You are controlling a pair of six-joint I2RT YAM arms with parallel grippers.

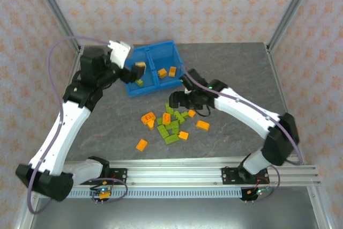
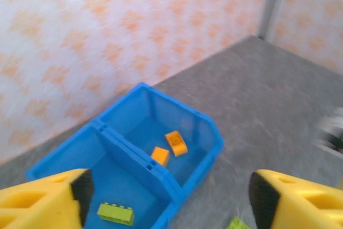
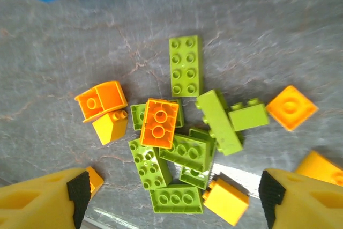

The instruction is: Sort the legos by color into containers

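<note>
- The blue bin (image 1: 143,90) sits at the far side of the tabletop (image 1: 230,63), a central divider splitting it into two square compartments.
- The left compartment (image 2: 115,186) holds one lime green brick (image 2: 115,214), lying flat near its front wall.
- The right compartment (image 2: 140,127) holds two orange bricks (image 2: 176,143), just beside each other near the divider.
- The left gripper (image 2: 170,202) hovers over the left compartment, its yellow fingers (image 2: 43,202) wide apart with nothing between them.
- The right gripper (image 3: 171,202) hangs over the pile of legos (image 1: 169,122), fingers spread and clamped on nothing.
- In the pile, green and orange pieces lie jumbled and touching. An orange two-by-three brick (image 3: 159,123) rests on top of green ones, and a green two-by-four brick (image 3: 186,65) lies at the far edge.
- A few orange strays (image 1: 141,144) lie apart from the pile, towards the near edge.
- The tabletop is dark grey with pale marbled veins.
- Cream wallpaper (image 1: 171,4) with a repeating orange motif lines the walls, framed by aluminium posts (image 1: 289,12).
- An aluminium rail (image 1: 177,172) runs along the near edge and carries both arm bases.
</note>
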